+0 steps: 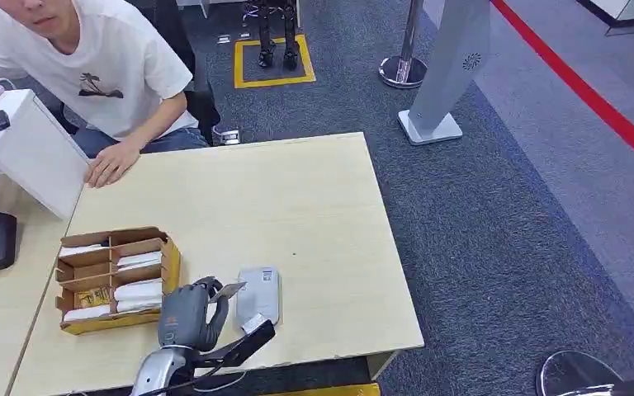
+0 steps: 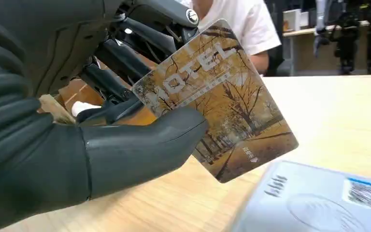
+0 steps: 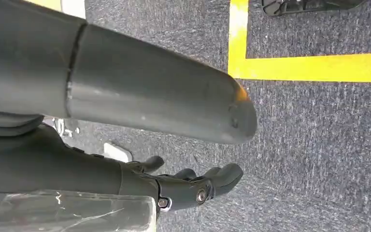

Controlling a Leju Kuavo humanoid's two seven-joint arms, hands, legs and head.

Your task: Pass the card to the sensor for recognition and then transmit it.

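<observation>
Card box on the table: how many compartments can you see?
6, in two columns of three inside the cardboard box. Five hold white or yellow card stacks; the middle one on the box's left column looks empty. The left hand hides none.

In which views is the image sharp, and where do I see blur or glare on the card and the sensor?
Left wrist view: the card is sharp, its HOTEL print readable, while the sensor in front is blurred. Head view: even light, no strong shadows; the card in the left hand looks pale, perhaps glare. Right wrist view: the right hand is soft, the carpet sharper.
</observation>
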